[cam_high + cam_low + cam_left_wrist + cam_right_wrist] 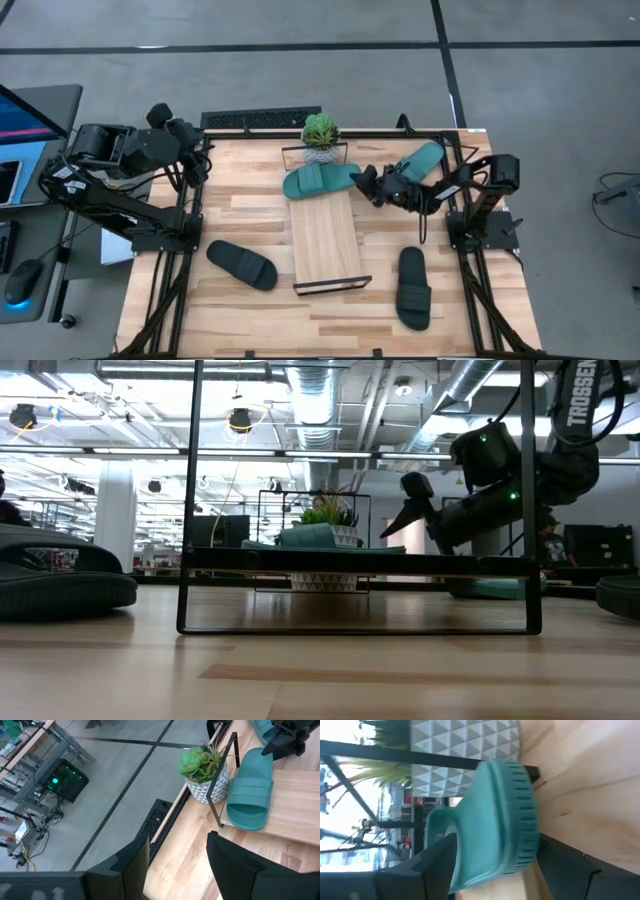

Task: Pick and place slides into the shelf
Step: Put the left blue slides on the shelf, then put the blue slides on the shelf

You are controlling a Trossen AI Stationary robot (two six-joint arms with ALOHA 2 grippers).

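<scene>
One teal slide (320,180) is laid across the far end of the shelf (325,240), beside the plant pot (320,152). The right gripper (367,184) is positioned at its heel, fingers apart, the slide judged released. The left gripper (196,140) is parked open at the table's far left corner. Next, the second teal slide (420,160), near the far right corner, is probably to be grasped.

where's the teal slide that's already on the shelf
In the high view the teal slide lies across the far end of the shelf, just in front of the potted plant, with the right gripper at its right end.
</scene>
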